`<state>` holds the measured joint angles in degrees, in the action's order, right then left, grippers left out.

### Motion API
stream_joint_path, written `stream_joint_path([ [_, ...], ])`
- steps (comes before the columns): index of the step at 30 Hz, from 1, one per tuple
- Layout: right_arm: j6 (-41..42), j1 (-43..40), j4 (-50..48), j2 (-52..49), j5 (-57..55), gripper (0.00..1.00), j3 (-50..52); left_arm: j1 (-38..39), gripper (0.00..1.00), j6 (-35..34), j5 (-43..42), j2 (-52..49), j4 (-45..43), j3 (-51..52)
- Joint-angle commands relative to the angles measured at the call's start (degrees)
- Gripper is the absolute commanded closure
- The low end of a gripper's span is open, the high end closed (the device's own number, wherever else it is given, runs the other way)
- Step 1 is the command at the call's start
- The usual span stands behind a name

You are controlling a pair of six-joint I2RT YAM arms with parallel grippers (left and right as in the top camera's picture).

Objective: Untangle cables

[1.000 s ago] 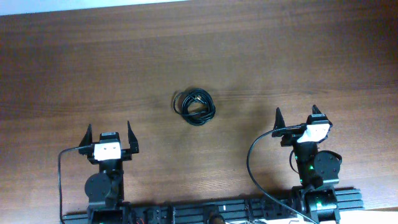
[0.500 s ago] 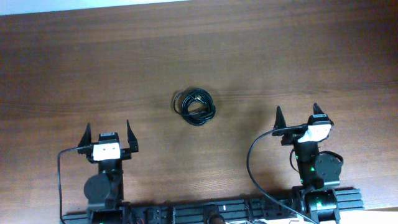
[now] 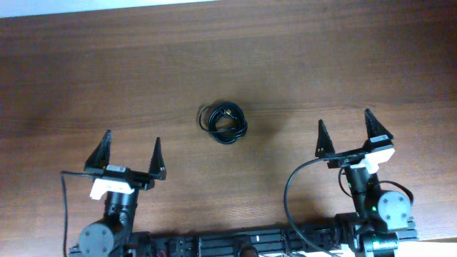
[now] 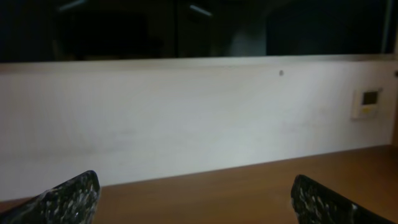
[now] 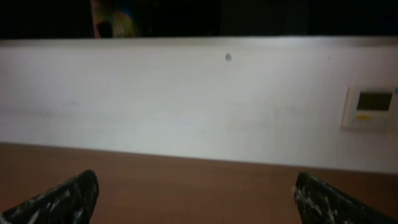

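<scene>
Fingers on the left gripper are spread wide with nothing between them, and the right gripper is the same, prongs apart and empty. Both sit near the bottom edge of the table, a dark brown wood-grain top, 1 at lower left and 1 at lower right. The cables are 1 small tight black bundle lying on the wood about mid-table, between the 2 arms and a bit further out, well apart from both grippers. Can't make out how many cords are in there, it's just a coil with a small light plug end showing near its top. Both wrist cams look level across the wood at a plain white wall, dark above it, with a small wall panel with a little display off to the right. 2 speckled black fingertips poke into the bottom corners of each view.
</scene>
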<state>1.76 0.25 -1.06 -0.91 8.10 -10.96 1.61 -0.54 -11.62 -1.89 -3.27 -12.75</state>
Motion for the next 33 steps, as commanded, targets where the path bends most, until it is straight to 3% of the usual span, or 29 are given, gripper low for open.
stream_joint_path([
  [1, 0.0, 0.5, 2.9, -0.7, 0.3, 0.01, -6.8, -0.3, 0.01, -1.2, -3.1, -5.3, 3.9, -9.0],
  [9, 0.0, 0.5, 25.4, -9.7, 2.3, 0.01, -28.4, -0.3, 0.01, -1.0, -8.2, -18.5, 26.2, -32.3],
  [14, 0.0, 0.5, 45.0, -16.8, 4.4, 0.01, -45.1, -0.3, 0.01, -1.0, -9.5, -21.7, 38.4, -42.4],
  [19, 0.0, 0.5, 57.9, -21.0, 9.1, 0.01, -57.2, -0.3, 0.01, -1.0, -18.7, -21.6, 41.4, -46.7],
  [22, 0.0, 0.5, 59.6, -21.2, 14.7, 0.01, -61.2, -0.3, 0.01, -1.0, -23.3, -21.6, 41.7, -47.0],
  [27, 0.2, 0.5, 61.8, -21.2, 23.6, 0.01, -62.6, -0.3, 0.01, -1.0, -23.6, -21.6, 44.7, -47.0],
  [33, 0.3, 0.5, 61.0, -21.2, 23.6, 0.01, -62.6, -0.3, 0.01, -1.0, -25.3, -21.6, 47.2, -47.0],
])
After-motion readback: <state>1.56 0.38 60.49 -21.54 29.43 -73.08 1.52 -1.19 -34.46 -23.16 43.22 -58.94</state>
